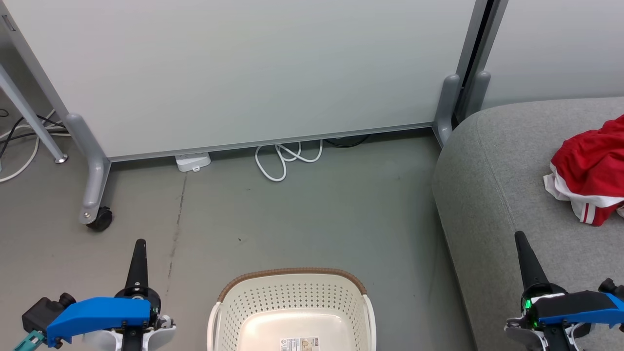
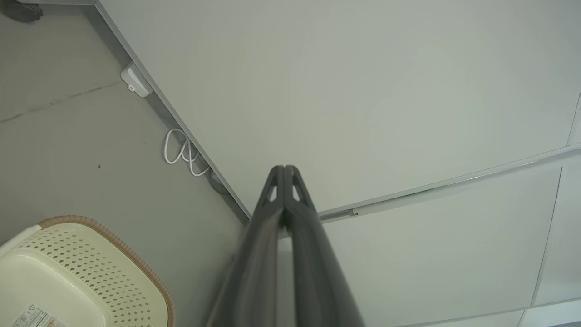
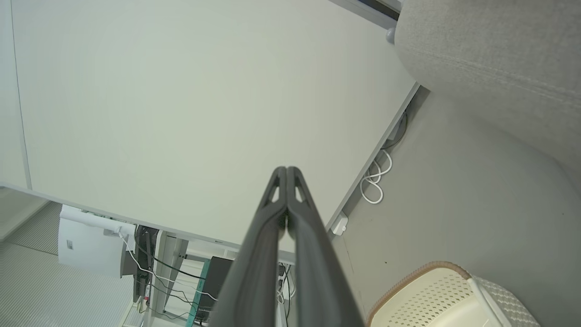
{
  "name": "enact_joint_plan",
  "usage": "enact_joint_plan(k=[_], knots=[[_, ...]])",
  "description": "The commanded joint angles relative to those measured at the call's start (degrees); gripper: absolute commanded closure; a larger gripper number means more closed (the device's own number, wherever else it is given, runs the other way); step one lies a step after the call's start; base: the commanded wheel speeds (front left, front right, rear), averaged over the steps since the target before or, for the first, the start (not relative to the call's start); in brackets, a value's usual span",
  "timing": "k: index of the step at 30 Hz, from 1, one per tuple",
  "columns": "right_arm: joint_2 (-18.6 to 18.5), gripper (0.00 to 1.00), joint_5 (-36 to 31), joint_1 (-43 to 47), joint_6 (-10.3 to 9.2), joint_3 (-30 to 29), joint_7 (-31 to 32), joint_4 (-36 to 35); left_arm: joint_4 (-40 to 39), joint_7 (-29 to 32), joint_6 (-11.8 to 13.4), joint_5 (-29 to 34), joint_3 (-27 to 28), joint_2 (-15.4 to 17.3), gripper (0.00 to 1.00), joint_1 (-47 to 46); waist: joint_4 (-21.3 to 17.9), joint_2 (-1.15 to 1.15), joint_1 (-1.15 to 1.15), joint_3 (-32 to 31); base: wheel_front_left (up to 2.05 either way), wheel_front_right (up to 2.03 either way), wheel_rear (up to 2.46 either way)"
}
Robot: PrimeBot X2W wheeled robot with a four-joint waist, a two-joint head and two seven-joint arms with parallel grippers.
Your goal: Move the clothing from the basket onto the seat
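The red clothing (image 1: 592,170) with white trim lies crumpled on the grey seat (image 1: 507,161) at the right edge of the head view. The cream basket (image 1: 292,297) with a brown rim stands on the floor at the bottom centre, its bottom bare apart from a paper label. It also shows low in the left wrist view (image 2: 91,254) and the right wrist view (image 3: 431,290). My left gripper (image 1: 140,243) is shut and holds nothing, left of the basket. My right gripper (image 1: 519,237) is shut and holds nothing, over the seat's front part. Both pairs of fingers (image 2: 284,170) (image 3: 287,170) are pressed together.
A white partition panel (image 1: 243,68) on grey castor feet (image 1: 97,214) stands behind the basket. A white power strip (image 1: 193,161) and a coiled white cable (image 1: 287,158) lie at its base. More cables (image 1: 19,141) trail at the far left. Grey floor lies between basket and panel.
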Motion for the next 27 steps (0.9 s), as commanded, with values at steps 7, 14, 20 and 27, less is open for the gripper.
enact_joint_plan(k=[7,14,20,27], knots=[[0.0,1.00,4.7,-1.5,0.03,-0.2,1.3,-0.5,-0.8,1.1,-0.6,-4.5,0.6,0.2,1.00,-1.3,-0.2,0.00,0.00,-0.1,0.00,0.00,0.00],[0.0,1.00,8.2,-1.5,0.03,-0.4,2.2,-0.5,-1.0,2.1,-0.7,-7.9,1.0,0.2,1.00,-1.5,-0.3,0.00,0.00,-0.2,0.00,0.00,0.00],[0.0,1.00,11.0,-1.7,0.04,-0.4,2.8,-0.5,-1.2,2.7,-0.9,-10.8,1.3,0.2,1.00,-1.6,-0.4,0.00,0.00,-0.2,0.00,0.00,0.00],[0.0,1.00,13.8,-1.8,0.04,-0.5,3.5,-0.5,-1.3,3.4,-1.0,-13.4,1.6,0.2,1.00,-1.8,-0.5,0.00,0.00,-0.3,0.00,0.00,0.00]])
